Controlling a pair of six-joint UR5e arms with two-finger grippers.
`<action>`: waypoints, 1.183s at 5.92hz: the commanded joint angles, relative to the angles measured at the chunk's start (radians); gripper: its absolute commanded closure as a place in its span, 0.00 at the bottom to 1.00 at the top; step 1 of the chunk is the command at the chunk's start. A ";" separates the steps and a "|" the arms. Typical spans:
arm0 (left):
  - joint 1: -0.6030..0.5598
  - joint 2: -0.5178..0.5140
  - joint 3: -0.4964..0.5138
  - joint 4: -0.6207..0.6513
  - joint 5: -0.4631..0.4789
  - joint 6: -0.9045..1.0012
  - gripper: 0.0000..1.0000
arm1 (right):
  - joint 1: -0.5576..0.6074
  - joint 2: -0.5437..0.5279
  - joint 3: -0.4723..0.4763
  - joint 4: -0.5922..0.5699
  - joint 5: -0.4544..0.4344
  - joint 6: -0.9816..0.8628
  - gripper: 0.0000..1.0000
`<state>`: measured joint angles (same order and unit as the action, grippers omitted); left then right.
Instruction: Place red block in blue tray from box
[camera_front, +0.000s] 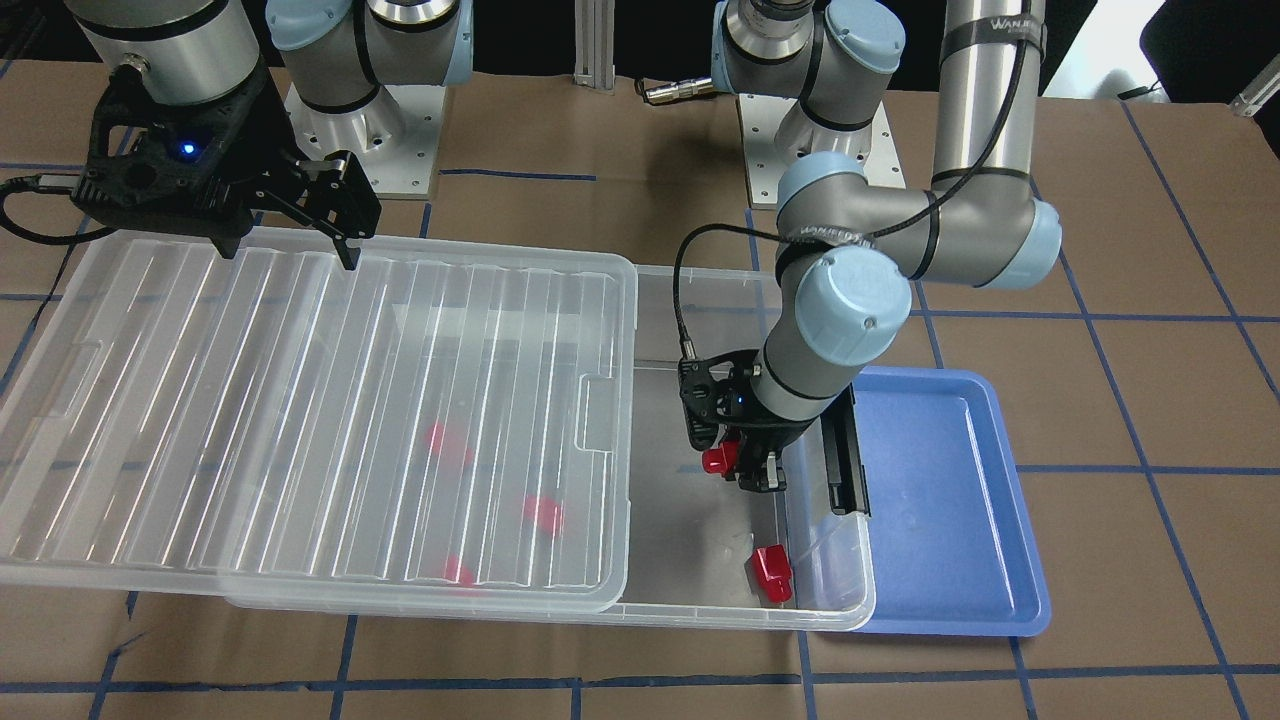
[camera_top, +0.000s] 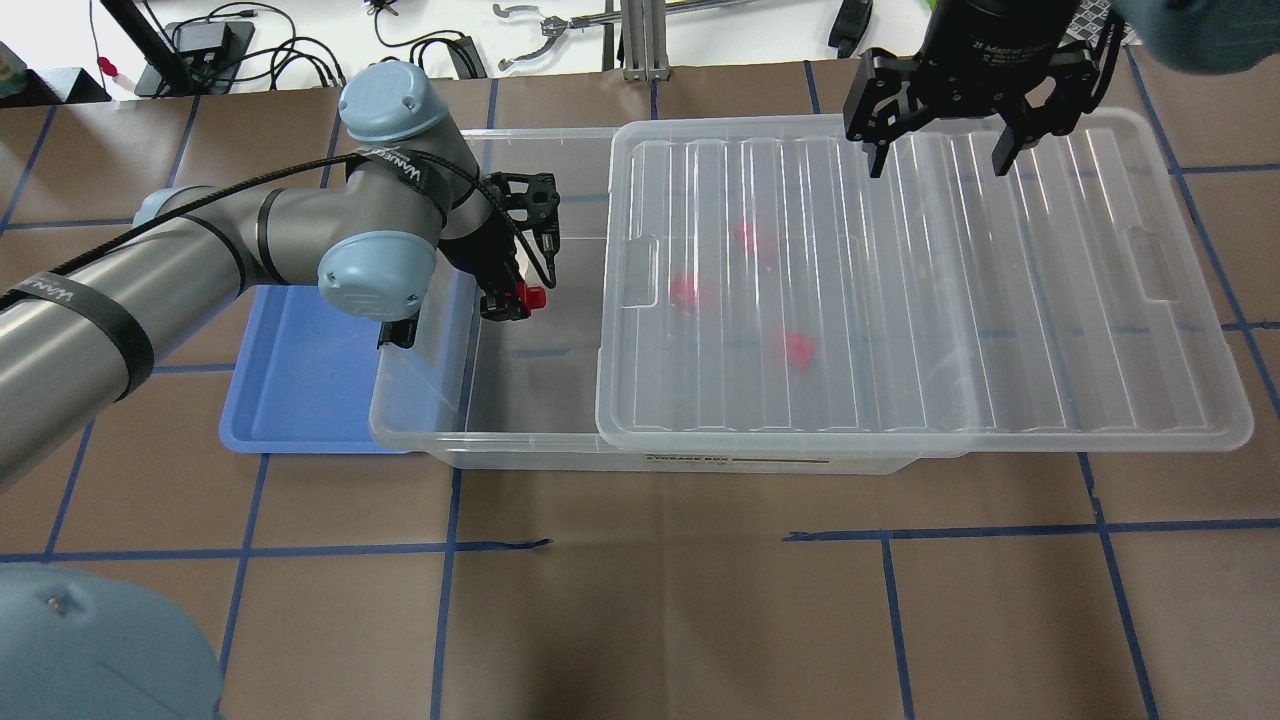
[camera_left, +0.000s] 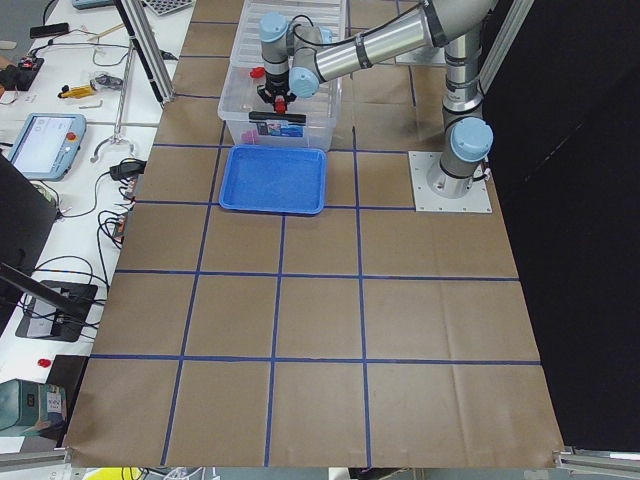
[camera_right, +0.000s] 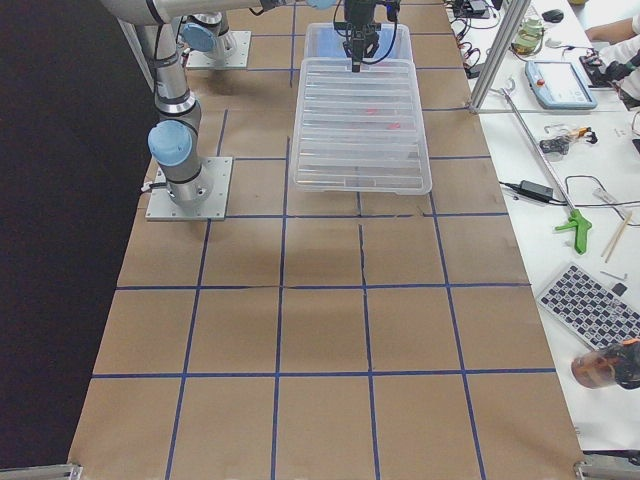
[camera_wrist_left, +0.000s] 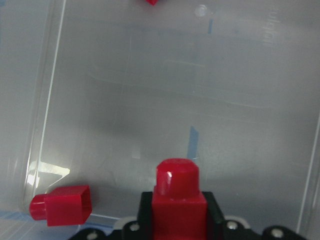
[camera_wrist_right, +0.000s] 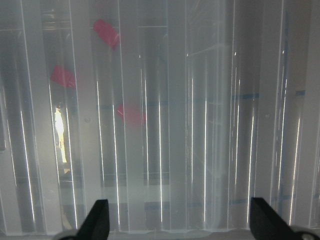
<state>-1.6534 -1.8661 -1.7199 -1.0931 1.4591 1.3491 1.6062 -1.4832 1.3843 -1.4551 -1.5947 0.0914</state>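
My left gripper (camera_front: 735, 465) is shut on a red block (camera_front: 716, 459) and holds it above the floor of the clear box (camera_front: 700, 560), in its uncovered end; the block shows in the overhead view (camera_top: 531, 296) and close up in the left wrist view (camera_wrist_left: 177, 200). A second red block (camera_front: 772, 573) lies loose in the box's corner, also in the left wrist view (camera_wrist_left: 62, 205). Three more red blocks (camera_top: 797, 349) show blurred under the ribbed lid (camera_top: 900, 290), which is slid partway off. The blue tray (camera_front: 950, 500) lies beside the box. My right gripper (camera_top: 935, 160) is open above the lid.
The box's black latch bar (camera_front: 843, 465) stands between the held block and the blue tray. The brown table (camera_top: 640, 600) has a blue tape grid. Both arm bases (camera_front: 370, 130) stand behind the box. Cables and tools lie on side benches (camera_right: 570, 140).
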 joint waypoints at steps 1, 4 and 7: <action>0.058 0.127 0.073 -0.188 0.000 0.008 0.88 | -0.049 -0.005 -0.001 0.019 0.005 -0.048 0.00; 0.283 0.139 0.097 -0.271 0.001 0.335 0.88 | -0.051 -0.008 0.001 0.010 0.006 -0.047 0.00; 0.386 0.044 0.076 -0.254 0.013 0.533 0.88 | -0.151 -0.012 -0.004 0.010 -0.008 -0.064 0.00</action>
<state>-1.2824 -1.7804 -1.6395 -1.3596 1.4683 1.8373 1.5016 -1.4948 1.3826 -1.4471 -1.6040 0.0367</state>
